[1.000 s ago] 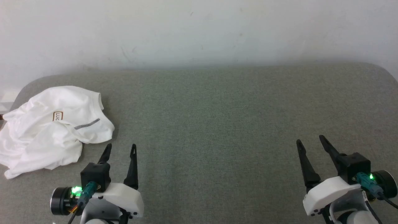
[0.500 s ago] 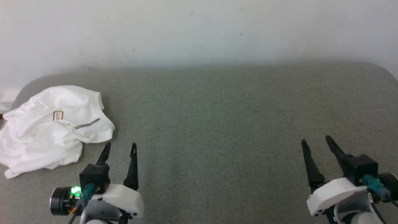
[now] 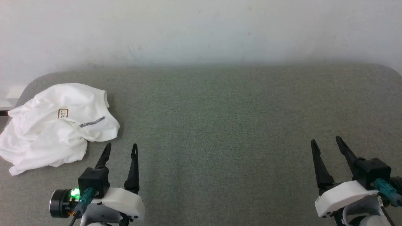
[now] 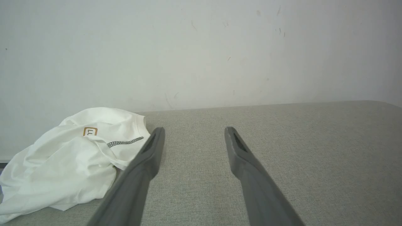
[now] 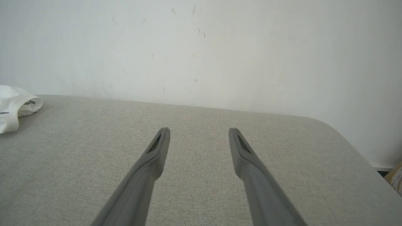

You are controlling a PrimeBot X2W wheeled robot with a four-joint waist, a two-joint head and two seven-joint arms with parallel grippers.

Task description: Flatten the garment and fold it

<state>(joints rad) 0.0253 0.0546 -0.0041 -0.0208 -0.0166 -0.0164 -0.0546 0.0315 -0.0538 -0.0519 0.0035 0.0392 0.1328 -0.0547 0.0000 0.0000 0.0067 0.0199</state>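
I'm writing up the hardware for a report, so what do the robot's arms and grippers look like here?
The left gripper and right gripper each have two long, dark, tapering fingers on a black block, backed by a white shell. A teal cable connector plugs into each; a green light glows on the left wrist.
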